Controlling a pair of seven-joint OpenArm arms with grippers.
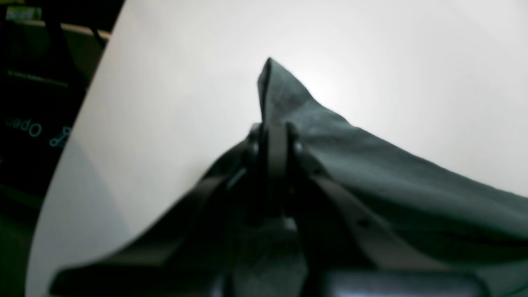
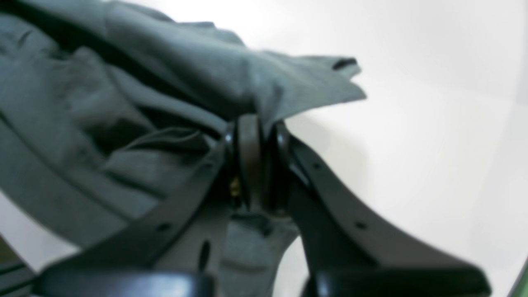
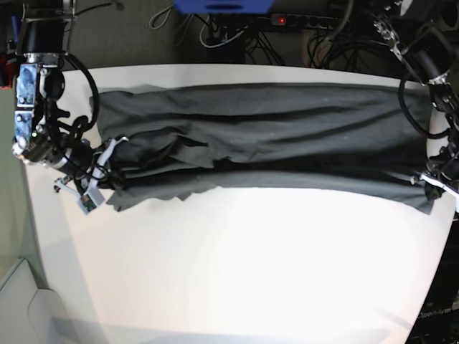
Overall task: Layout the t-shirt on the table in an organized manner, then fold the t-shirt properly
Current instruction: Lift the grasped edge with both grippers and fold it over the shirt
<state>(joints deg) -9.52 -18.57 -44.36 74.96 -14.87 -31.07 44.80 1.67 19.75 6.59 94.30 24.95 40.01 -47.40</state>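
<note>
Shirt [image 3: 272,136] is stretched side to side across the far half of the table [image 3: 237,258], pulled into a long band between the two arms, w/ lengthwise creases and a bunched, crumpled patch toward the base view's left end. Left gripper [image 1: 275,136] is clamped tight on a pinch of cloth; a corner of fabric pokes up past the fingertips and the rest trails off over the white top. In the base view that arm sits at the right edge, holding the shirt's end near the table rim. Right gripper [image 2: 255,132] is likewise closed on cloth, w/ a flap sticking out beyond the jaws and folds heaped beside it; in the base view it's at the left end by the crumpled part. Progress, as I judge it: early. The layout step is underway but not done, since the shirt is drawn taut rather than lying flat, its lower edge is doubled under and the left end is still rumpled. Can't tell sleeves or neck from here. Left to do: spread it flat and square, smooth the bunching, release, then all the folding, none of which shows yet.
</note>
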